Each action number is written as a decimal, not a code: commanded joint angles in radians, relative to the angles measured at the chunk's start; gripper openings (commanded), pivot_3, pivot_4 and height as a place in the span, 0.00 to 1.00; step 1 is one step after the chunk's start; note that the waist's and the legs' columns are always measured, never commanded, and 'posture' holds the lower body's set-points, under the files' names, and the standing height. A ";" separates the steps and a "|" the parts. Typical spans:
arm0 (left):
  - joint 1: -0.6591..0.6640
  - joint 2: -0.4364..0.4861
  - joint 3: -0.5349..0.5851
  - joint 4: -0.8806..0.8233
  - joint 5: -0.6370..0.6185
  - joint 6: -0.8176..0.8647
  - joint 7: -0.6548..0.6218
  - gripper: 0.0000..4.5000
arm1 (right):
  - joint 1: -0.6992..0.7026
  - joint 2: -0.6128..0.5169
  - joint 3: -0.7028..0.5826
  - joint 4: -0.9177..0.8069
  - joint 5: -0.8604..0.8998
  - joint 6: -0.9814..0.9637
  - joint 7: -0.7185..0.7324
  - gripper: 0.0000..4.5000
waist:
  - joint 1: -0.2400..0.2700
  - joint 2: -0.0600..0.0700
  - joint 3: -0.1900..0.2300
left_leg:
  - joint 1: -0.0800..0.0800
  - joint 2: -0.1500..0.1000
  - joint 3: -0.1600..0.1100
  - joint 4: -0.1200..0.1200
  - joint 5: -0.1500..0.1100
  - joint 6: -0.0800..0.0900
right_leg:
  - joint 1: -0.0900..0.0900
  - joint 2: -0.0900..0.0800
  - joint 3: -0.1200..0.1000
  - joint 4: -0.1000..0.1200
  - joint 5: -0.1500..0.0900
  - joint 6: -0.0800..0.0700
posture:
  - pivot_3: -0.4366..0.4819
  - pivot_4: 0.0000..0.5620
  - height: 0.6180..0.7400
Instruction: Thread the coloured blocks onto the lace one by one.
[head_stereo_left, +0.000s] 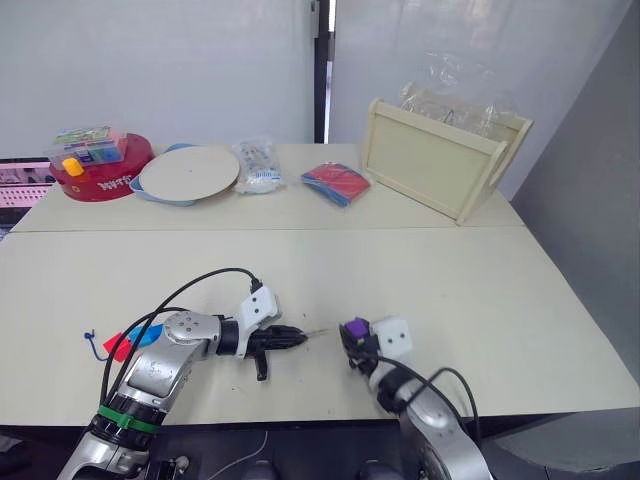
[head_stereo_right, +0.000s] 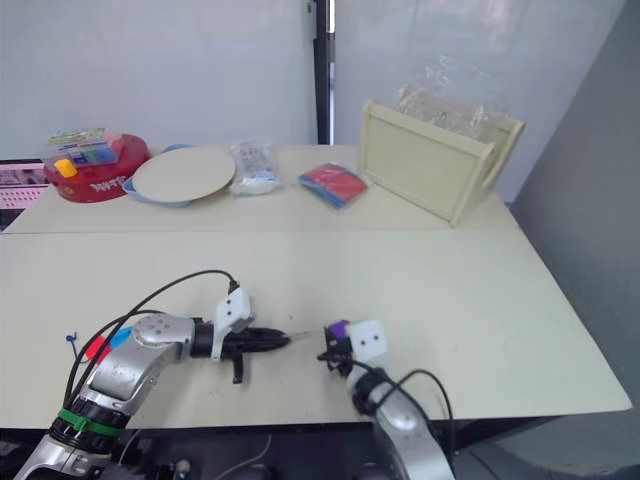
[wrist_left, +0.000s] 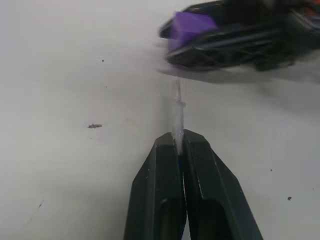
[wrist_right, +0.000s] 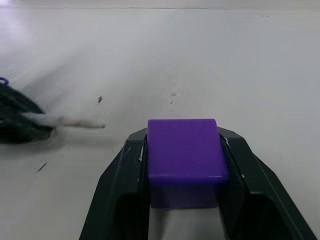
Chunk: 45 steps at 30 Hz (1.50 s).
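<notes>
R claw (wrist_right: 184, 165) grips purple block (wrist_right: 184, 152), lace tip (wrist_left: 177, 117) near.

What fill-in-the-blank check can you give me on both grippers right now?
1. The right gripper is shut on the ____ block.
2. The left gripper pinches the lace's pale ____.
3. That pale end points toward the ____ gripper.
4. The block is not yet ____ the lace.

Missing words: purple; tip; right; on
</notes>
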 joint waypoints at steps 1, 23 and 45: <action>-0.011 0.010 -0.001 -0.015 0.003 -0.024 -0.016 0.00 | 0.018 -0.023 0.026 -0.005 0.013 0.056 0.038 0.27 | 0.003 0.000 0.000 | 0.001 0.000 0.000 0.000 0.000 0.000 | 0.001 0.000 0.000 0.000 0.000 0.000 | 0.48 0.27 1.00; 0.098 0.078 0.044 -0.141 -0.035 0.005 -0.017 0.00 | -0.376 -0.537 -0.206 -0.111 0.569 0.501 0.675 0.99 | 0.011 -0.001 0.000 | 0.000 -0.001 0.000 0.001 0.000 0.000 | 0.002 -0.001 0.000 -0.003 0.000 0.000 | 0.48 0.27 1.00; 0.154 0.076 0.025 -0.271 -0.065 0.079 0.027 0.00 | -0.794 -0.507 0.093 0.711 0.097 -0.271 1.252 0.58 | 0.011 -0.001 0.000 | -0.002 0.000 0.000 0.005 0.000 0.001 | 0.002 -0.001 -0.001 -0.003 0.000 0.000 | 0.48 0.27 1.00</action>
